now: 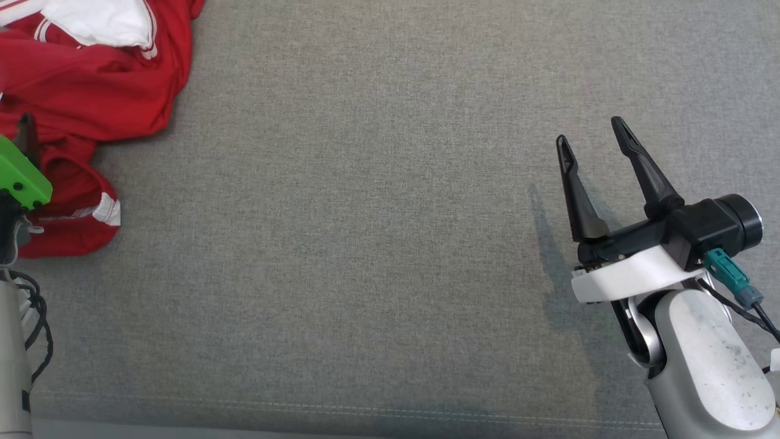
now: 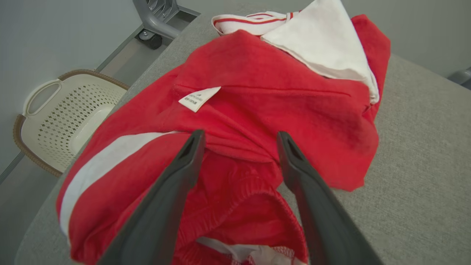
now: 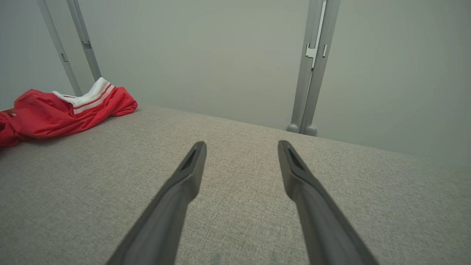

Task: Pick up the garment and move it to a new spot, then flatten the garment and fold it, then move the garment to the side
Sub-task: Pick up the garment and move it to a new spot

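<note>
We see the garment (image 1: 85, 79) on the table's (image 1: 365, 244) far left, left gripper (image 2: 239, 138) above it, right gripper (image 1: 591, 131) well apart.

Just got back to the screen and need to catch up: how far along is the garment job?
Nothing looks done: the garment lies crumpled at the table's far left. In hand: the left hand is open, poised over it, gripping nothing; the right hand is open above bare table. Left: pick up, move, flatten, fold, set aside.
</note>
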Robot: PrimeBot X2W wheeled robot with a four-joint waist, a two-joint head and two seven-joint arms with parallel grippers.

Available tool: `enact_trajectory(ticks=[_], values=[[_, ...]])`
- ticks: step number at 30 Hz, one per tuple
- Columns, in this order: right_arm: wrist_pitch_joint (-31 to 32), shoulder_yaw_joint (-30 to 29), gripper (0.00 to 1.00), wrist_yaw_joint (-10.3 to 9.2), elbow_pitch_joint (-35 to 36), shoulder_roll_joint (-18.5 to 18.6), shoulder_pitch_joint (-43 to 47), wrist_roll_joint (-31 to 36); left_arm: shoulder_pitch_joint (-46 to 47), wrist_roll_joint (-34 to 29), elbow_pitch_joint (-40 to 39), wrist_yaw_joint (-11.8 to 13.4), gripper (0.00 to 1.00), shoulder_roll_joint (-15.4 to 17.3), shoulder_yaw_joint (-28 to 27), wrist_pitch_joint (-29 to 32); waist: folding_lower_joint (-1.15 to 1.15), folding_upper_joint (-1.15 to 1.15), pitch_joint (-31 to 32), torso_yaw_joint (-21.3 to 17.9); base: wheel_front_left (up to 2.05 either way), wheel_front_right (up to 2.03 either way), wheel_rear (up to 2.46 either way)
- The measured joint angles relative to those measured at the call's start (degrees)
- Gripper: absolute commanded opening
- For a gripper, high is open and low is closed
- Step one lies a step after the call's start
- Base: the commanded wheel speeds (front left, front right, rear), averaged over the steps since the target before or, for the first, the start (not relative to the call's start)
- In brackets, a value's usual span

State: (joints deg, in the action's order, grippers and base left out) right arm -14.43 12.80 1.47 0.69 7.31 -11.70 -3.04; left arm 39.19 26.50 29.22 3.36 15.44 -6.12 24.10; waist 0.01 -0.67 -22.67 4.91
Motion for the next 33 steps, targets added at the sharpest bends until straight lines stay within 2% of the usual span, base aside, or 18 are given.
enact_trajectory(ticks=[8,26,27,28,29,33], values=[[0.0,0.02,1.0,0.03,-0.27,0.14,-0.99,0.01,0.04,-0.57,3.61,1.02,1.0,1.53,0.0,1.83,0.0,0.0,-1.31,0.5,0.0,0.0,0.0],[0.0,0.07,1.0,0.47,-0.88,1.26,-1.37,0.23,0.88,-1.55,7.16,1.99,1.0,0.65,-0.49,1.51,-0.01,0.0,-3.32,-0.16,0.0,0.0,0.0],[0.0,0.08,1.0,0.47,-0.97,1.26,-1.52,0.26,0.88,-1.62,7.19,2.01,0.92,0.42,-0.42,1.01,-0.01,0.0,-3.31,-0.13,0.0,0.0,0.0],[0.0,0.08,1.0,0.47,-1.04,1.24,-1.77,0.26,0.9,-1.94,7.2,2.1,0.19,0.26,-0.24,0.24,-0.01,0.0,-3.29,-0.1,0.0,0.0,0.0],[0.0,0.04,1.0,0.47,-1.07,1.25,-1.99,0.26,0.9,-2.57,7.32,2.18,0.0,0.21,0.2,-0.29,-0.01,0.0,-3.24,-0.05,0.0,0.0,0.0],[0.0,-0.03,1.0,0.47,-1.42,1.24,-2.05,0.26,0.9,-2.72,7.86,2.19,0.0,-0.96,0.57,-1.64,-0.01,0.0,-2.75,0.17,0.0,0.0,0.0]])
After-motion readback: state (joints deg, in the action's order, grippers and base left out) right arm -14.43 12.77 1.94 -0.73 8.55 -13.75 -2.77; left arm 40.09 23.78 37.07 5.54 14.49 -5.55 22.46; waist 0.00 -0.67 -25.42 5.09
